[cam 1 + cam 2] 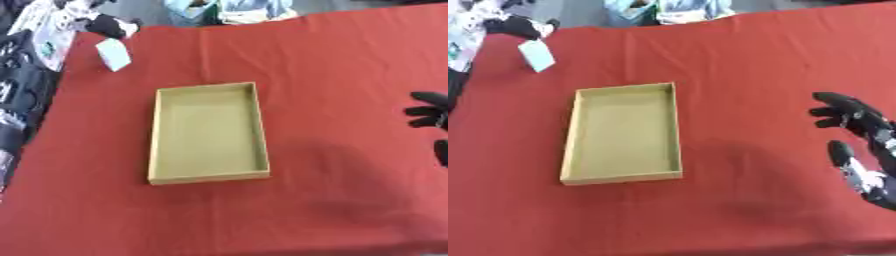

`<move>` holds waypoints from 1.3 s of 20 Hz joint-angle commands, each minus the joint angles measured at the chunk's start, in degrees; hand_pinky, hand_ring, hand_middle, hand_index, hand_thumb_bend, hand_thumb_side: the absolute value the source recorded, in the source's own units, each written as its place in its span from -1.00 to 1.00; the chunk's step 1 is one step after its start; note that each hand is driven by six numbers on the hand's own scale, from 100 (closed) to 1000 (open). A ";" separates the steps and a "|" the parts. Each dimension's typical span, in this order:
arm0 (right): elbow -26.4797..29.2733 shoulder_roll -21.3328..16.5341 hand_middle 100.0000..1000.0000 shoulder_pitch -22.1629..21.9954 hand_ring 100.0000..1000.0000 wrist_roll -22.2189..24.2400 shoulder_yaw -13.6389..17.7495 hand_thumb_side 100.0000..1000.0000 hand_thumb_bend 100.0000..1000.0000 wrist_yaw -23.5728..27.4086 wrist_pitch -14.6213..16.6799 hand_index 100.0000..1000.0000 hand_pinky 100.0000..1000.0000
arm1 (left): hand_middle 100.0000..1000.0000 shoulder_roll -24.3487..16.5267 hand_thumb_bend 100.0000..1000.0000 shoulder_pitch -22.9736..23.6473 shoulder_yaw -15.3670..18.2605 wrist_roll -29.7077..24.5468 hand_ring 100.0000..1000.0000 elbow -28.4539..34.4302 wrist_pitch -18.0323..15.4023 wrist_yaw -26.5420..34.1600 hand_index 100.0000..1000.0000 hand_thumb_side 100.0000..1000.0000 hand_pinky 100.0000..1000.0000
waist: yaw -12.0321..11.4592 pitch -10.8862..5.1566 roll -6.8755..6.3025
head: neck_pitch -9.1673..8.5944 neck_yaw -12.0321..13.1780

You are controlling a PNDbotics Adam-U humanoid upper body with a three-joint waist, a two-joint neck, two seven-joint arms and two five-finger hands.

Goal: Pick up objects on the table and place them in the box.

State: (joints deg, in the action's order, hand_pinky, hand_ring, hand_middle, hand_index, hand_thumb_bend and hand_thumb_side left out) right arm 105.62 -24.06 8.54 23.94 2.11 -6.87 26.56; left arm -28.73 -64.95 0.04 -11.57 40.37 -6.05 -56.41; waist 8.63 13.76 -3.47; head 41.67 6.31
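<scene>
The tan box [623, 134] lies open-topped at the middle of the red desk [754, 60]. The right hand [857, 150] hovers well apart to its right, fingers spread and holding nothing. A small white object [114, 54] sits near the desk's far left corner.

A plain red cloth-covered table [350, 60] fills most of the frame. At its centre sits a tan, olive-yellow cardboard box [156, 145]. A small white card [114, 54] lies upper left. The black right hand [859, 150], flecked with silver, shows at the right edge.
</scene>
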 commanded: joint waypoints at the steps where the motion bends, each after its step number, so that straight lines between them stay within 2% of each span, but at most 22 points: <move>1: 0.68 -0.94 0.86 0.56 0.70 0.28 0.19 0.50 -1.00 0.61 0.16 0.98 0.50 | 0.43 -1.11 -0.64 -1.85 1.62 1.71 0.45 -1.94 1.93 -1.98 0.70 -0.54 0.42 | 0.31 -0.79 0.14 | -0.64 0.29; 3: 0.69 -0.94 0.86 0.57 0.70 0.35 0.17 0.50 -1.00 0.61 0.19 0.98 0.50 | 0.43 -1.27 -0.59 -2.02 2.24 2.90 0.44 -3.34 3.06 -2.84 0.70 -0.49 0.42 | 0.71 -0.70 0.10 | -0.70 0.40; 9: 0.73 -0.73 0.86 0.87 0.70 0.54 0.07 0.51 -1.00 0.72 0.29 0.98 0.50 | 0.41 -1.79 -0.60 -2.24 3.43 5.96 0.42 -6.75 5.98 -5.05 0.70 -0.57 0.40 | 2.03 -0.22 0.05 | -0.99 0.68; 16: 0.70 -0.59 0.86 0.80 0.70 0.51 0.25 0.52 -1.00 0.66 0.28 0.98 0.51 | 0.39 -3.09 -0.69 -1.60 4.23 6.20 0.40 -9.43 5.81 -5.45 0.68 -0.64 0.40 | 2.18 0.21 0.15 | -0.94 0.54; 21: 0.72 -0.53 0.86 0.82 0.70 0.54 0.30 0.52 -1.00 0.61 0.31 0.98 0.51 | 0.37 -4.00 -0.68 -1.03 4.49 5.54 0.39 -10.43 5.75 -5.17 0.68 -0.60 0.40 | 1.89 0.36 0.20 | -0.85 0.41; 23: 0.73 -0.51 0.86 0.86 0.70 0.56 0.28 0.52 -1.00 0.63 0.34 0.98 0.51 | 0.36 -4.23 -0.66 -0.82 4.46 5.01 0.39 -10.74 5.69 -5.10 0.68 -0.54 0.40 | 1.90 0.44 0.27 | -0.91 0.44; 26: 0.72 -0.49 0.86 0.90 0.70 0.57 0.30 0.52 -1.00 0.66 0.42 0.98 0.51 | 0.36 -4.59 -0.56 -0.54 4.44 4.49 0.36 -10.95 5.65 -5.01 0.69 -0.32 0.41 | 2.10 0.65 0.38 | -1.00 0.48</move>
State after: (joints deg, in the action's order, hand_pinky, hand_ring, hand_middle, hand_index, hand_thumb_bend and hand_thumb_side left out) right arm 105.62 -23.95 9.02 24.38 2.09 -6.61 26.86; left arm -30.96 -64.53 4.10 -6.83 28.97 -0.36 -61.50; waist 10.67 15.25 -3.40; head 41.19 6.84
